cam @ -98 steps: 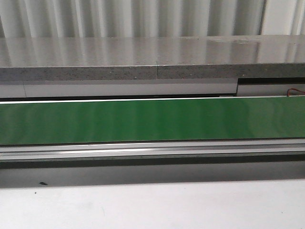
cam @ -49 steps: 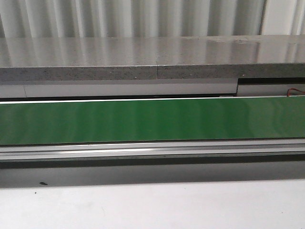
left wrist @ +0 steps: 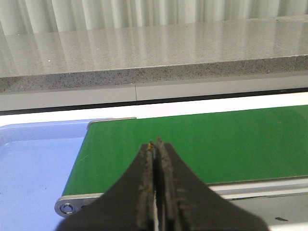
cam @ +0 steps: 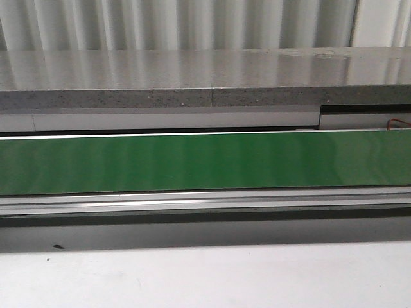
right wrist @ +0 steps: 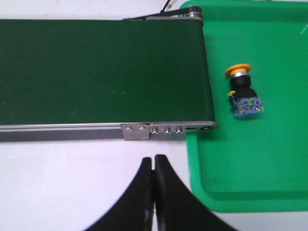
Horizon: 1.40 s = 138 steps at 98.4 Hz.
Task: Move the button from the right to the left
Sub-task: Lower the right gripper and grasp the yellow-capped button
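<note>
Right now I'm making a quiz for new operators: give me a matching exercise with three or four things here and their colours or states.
Things:
1. button
2. conveyor belt
3. right tool
4. tray by the belt's left end

Matches:
A. pale blue
B. shut, holding nothing
C. lying on its side in the green tray
D. green, nothing on it

Pairs: 1-C, 2-D, 3-B, 4-A

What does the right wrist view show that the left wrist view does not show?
Only the right wrist view shows the small orange-capped push-button with a blue body, lying on its side in the green plastic tray, and the right gripper, shut. Only the left wrist view shows the light blue tray, the grey speckled stone counter and the left gripper, shut. Both show the green conveyor belt.
</note>
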Motion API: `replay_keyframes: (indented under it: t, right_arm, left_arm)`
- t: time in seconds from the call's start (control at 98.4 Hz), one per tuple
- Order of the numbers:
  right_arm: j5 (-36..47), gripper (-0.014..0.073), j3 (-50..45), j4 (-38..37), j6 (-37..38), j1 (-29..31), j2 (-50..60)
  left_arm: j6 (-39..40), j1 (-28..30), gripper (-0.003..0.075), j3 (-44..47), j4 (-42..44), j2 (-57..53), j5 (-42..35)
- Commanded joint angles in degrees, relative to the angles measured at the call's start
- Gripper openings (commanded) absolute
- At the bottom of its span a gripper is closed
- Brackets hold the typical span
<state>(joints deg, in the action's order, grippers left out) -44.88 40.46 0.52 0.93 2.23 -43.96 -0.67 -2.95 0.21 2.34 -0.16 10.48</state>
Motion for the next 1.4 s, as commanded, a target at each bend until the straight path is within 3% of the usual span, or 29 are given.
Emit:
replay_keyframes:
  t: [0.0,0.203,0.244,0.254,0.468,0.905,1.393]
  right_arm:
    - [0.5,0.0057,4.0,-0.5,-0.3,0.3,-3.9]
    - [-3.8,0.0526,9.0,1.3,-0.3,0.3,-13.2]
    - [-5.0,0.0577,9.8,1.5,-0.3,0.3,-14.8]
    - [-8.2,0.0588,13.2,1.6,-0.3,0.3,-20.9]
    - [-9.0,0.058,17.7,-1.3,-0.3,2.7,-26.2]
    - [-9.9,0.058,26.9,-2.4,-4.9,22.1,-40.3]
    - [-10.3,0.058,34.6,-0.5,-18.5,23.8,-58.3]
  left_arm:
    - [0.7,0.1,-0.002,2.2,-0.3,-1.9,-4.3]
    - [0.7,0.1,-0.002,2.2,-0.3,-1.9,-4.3]
    - [0.7,0.1,-0.0021,2.2,-0.3,-1.9,-4.3]
    - [0.7,0.1,-0.002,2.2,-0.3,-1.9,-4.3]
    - [0.7,0.1,-0.002,2.2,-0.3,-1.9,-4.3]
    - [0.7,0.1,-0.002,2.2,-0.3,-1.9,-4.3]
    - [0.7,0.1,-0.002,2.2,-0.3,-1.9,-4.3]
